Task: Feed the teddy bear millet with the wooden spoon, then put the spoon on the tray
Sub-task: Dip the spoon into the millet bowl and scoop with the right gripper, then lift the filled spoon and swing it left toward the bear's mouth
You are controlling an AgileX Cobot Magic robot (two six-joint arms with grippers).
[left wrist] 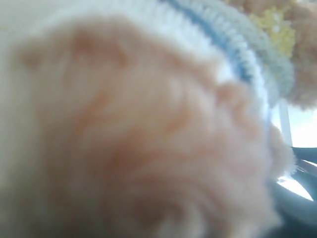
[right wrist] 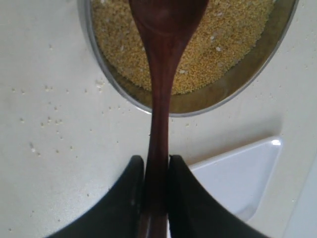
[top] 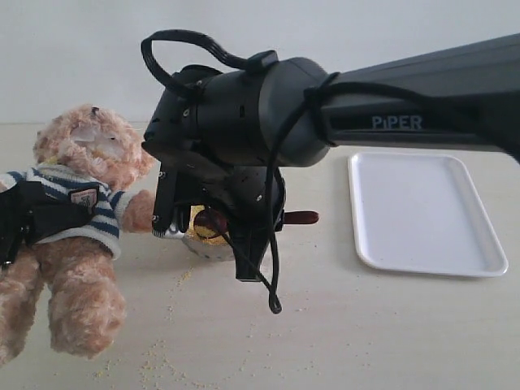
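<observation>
The teddy bear (top: pixel 77 211) hangs upright at the left, and its blurred fur and striped sweater (left wrist: pixel 148 129) fill the left wrist view. My left gripper (top: pixel 24 219) clasps its torso from the left edge. My right gripper (right wrist: pixel 156 163) is shut on the handle of the wooden spoon (right wrist: pixel 161 74). The spoon's oval end sits over the millet (right wrist: pixel 233 44) in the metal bowl (right wrist: pixel 213 101). In the exterior view the right arm (top: pixel 244 106) covers most of the bowl (top: pixel 207 248), while the spoon's handle end (top: pixel 302 218) sticks out rightwards. The tray (top: pixel 422 211) lies empty at the right.
Loose millet grains (top: pixel 154 370) are scattered over the tabletop in front of the bear and the bowl. A corner of the white tray (right wrist: pixel 237 173) shows close to the bowl. A black cable (top: pixel 272 268) dangles below the right arm.
</observation>
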